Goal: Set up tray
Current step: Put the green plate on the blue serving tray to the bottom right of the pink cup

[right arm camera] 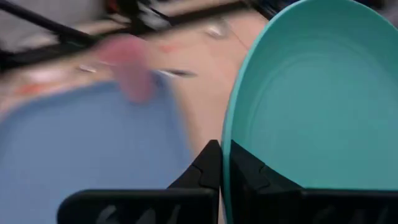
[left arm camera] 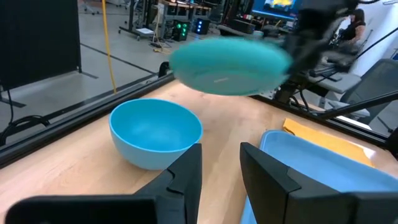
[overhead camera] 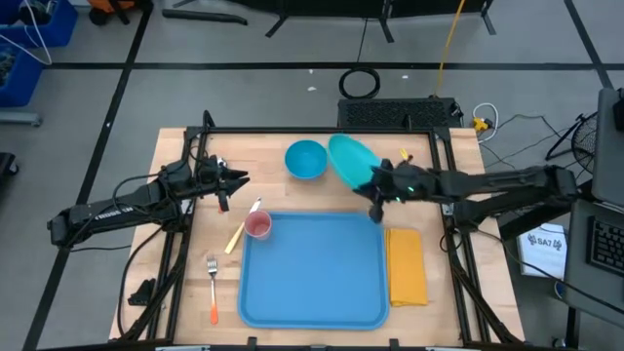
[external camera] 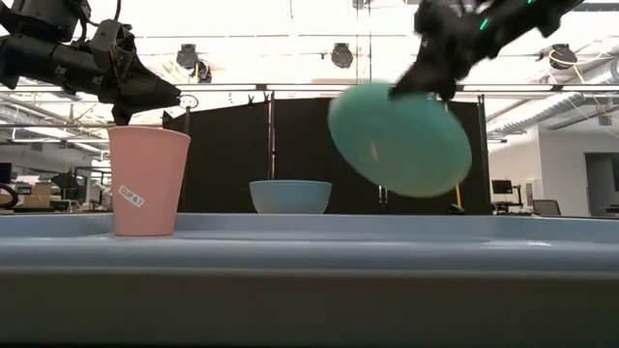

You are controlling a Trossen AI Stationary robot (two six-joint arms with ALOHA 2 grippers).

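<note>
The blue tray [overhead camera: 312,278] lies at the table's near middle, with a pink cup [overhead camera: 258,226] standing in its far left corner. My right gripper [overhead camera: 373,185] is shut on the round teal plate [overhead camera: 349,158], which hangs tilted in the air beyond the tray's far right corner, beside the blue bowl [overhead camera: 305,159]. In the low view the plate [external camera: 401,140] floats well above the tray. My left gripper [overhead camera: 241,179] hovers open, left of the bowl and above the cup [external camera: 147,179], touching nothing. My right gripper [right arm camera: 225,163] pinches the plate's rim [right arm camera: 227,134] between its two fingers, one finger on the hollow face and one on the underside. The hold is at the plate's upper edge [external camera: 426,92], coming from above and from the right. The plate is lifted clear and hangs steeply tilted.
A folded yellow napkin [overhead camera: 407,265] lies right of the tray. A fork with an orange handle [overhead camera: 213,288] lies left of it, and a knife with a yellow handle [overhead camera: 242,229] lies slantwise by the cup. Black frame rails run along the table's edges.
</note>
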